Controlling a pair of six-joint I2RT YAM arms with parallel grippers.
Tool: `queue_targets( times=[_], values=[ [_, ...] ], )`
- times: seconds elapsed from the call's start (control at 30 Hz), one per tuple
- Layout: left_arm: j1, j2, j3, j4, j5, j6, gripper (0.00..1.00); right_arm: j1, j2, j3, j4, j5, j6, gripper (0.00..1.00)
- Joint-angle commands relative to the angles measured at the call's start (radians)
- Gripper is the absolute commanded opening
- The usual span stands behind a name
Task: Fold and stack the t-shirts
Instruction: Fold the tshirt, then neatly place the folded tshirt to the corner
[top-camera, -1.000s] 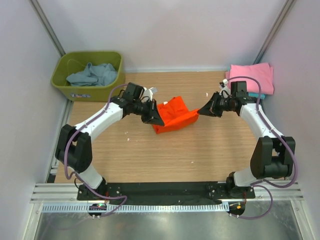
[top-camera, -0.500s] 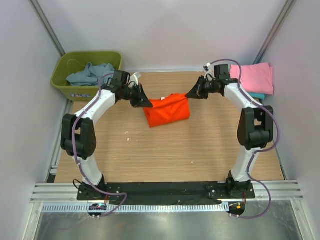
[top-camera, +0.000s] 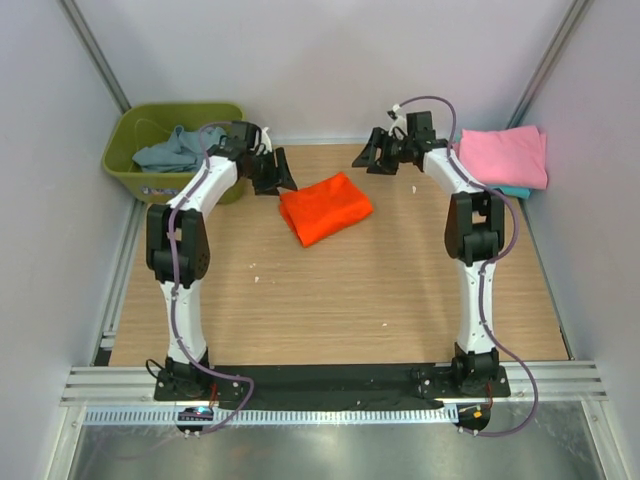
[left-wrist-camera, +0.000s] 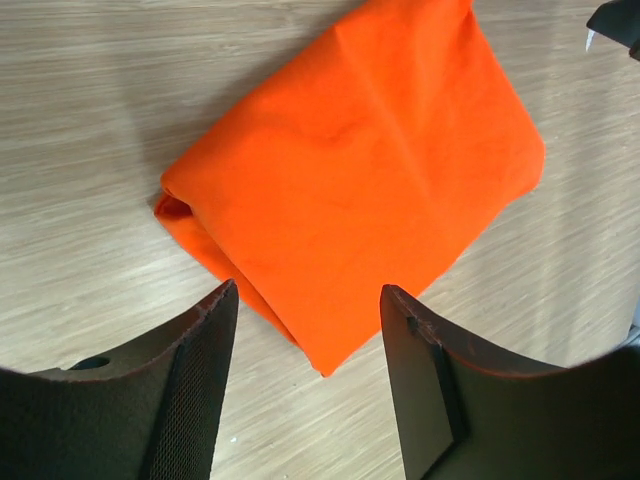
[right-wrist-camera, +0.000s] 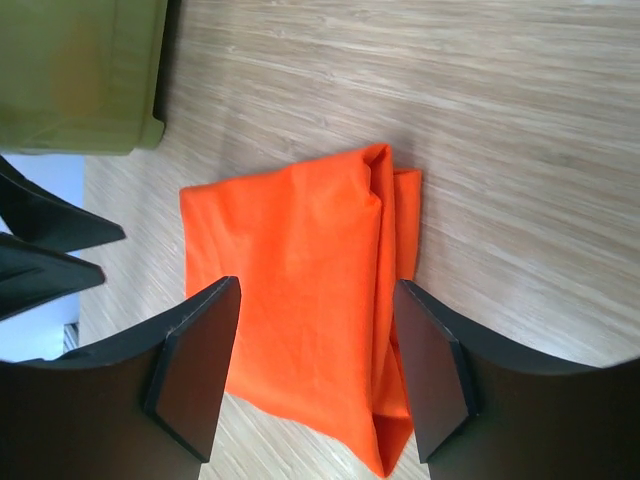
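- Olive tub (top-camera: 180, 106) sitting at the far-left corner, blue-grey t-shirt (top-camera: 186, 148) lying crumpled inside it
- Left gripper (top-camera: 282, 180) hovering just left of the orange t-shirt (top-camera: 325, 207), fingers spread, gripping nothing
- Orange t-shirt lying folded flat on the table (top-camera: 330, 300), between the two grippers, touching neither
- Right gripper (top-camera: 362, 160) hanging near its far-right side, fingers spread, empty
- Pink t-shirt (top-camera: 503, 156) resting folded at the far-right corner, lying on a teal t-shirt (top-camera: 517, 191)

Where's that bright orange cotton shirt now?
Seen from above, the folded orange shirt lies on the wooden table near its far edge, between the left claw and right claw.
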Motion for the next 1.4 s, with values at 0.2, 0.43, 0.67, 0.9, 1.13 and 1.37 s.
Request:
queue_targets(
  times=[0.2, 0.43, 0.67, 0.9, 1.13, 1.37],
  values=[
    [0.003, -0.135, -0.095, -0.080, 0.014, 0.032, 0.61, -0.102, -0.130, -0.131, -0.075, -0.026, -0.125, 0.69],
    [0.098, -0.104, -0.221, 0.050, 0.289, -0.155, 0.68, -0.094, -0.055, -0.122, -0.054, -0.149, -0.108, 0.69],
    [0.103, -0.066, -0.213, 0.058, 0.303, -0.148, 0.67, -0.073, 0.015, -0.127, -0.060, -0.226, -0.099, 0.69],
    [0.086, -0.021, -0.219, 0.059, 0.299, -0.139, 0.67, -0.060, 0.084, -0.114, -0.038, -0.255, -0.078, 0.69],
    [0.039, -0.006, -0.209, -0.002, 0.164, -0.108, 0.66, -0.025, 0.115, -0.105, 0.001, -0.299, -0.045, 0.69],
    [0.015, -0.003, -0.210, -0.040, 0.062, -0.082, 0.67, 0.012, 0.141, -0.102, 0.029, -0.324, -0.019, 0.69]
  ],
)
